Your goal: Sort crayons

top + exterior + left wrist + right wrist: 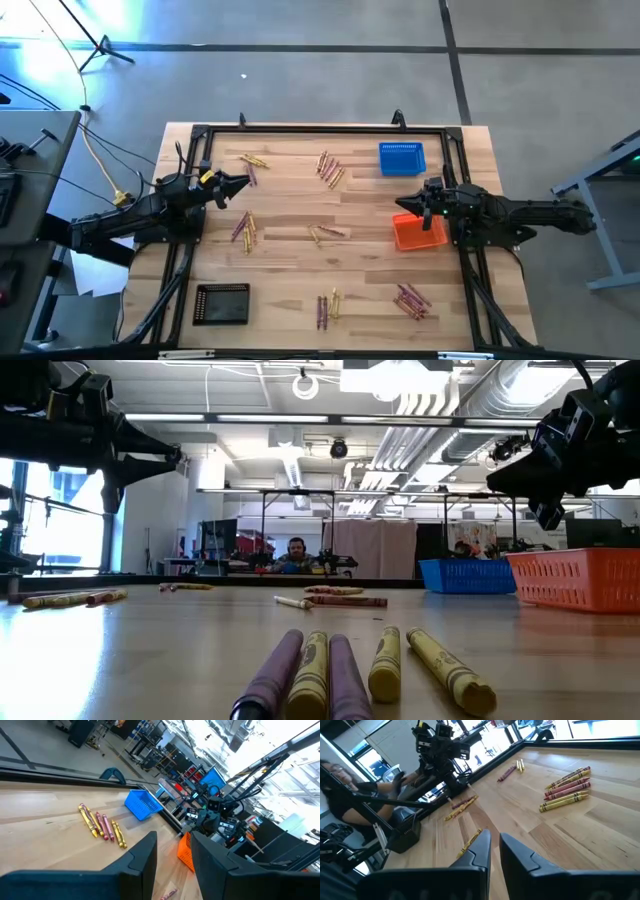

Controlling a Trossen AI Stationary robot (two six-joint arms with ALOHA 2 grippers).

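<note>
The pale wooden worktop (360,300) carries an orange mesh basket (418,233) near its right edge, a blue mesh basket (401,158) toward the far right corner and a black mesh basket (221,304) near the front left corner. The left gripper (243,182), fingers spread and empty, hovers by the left edge. The right gripper (402,206), fingers nearly together and empty, hangs over the orange basket. Small yellow, red-orange and purple crayons (328,170) lie scattered in clusters across the worktop.

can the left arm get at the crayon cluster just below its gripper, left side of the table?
Probably yes. The left gripper hangs open and empty above the table, and that crayon cluster lies on bare wood beside it with nothing over it. The black basket sits well clear, nearer the front edge.
</note>
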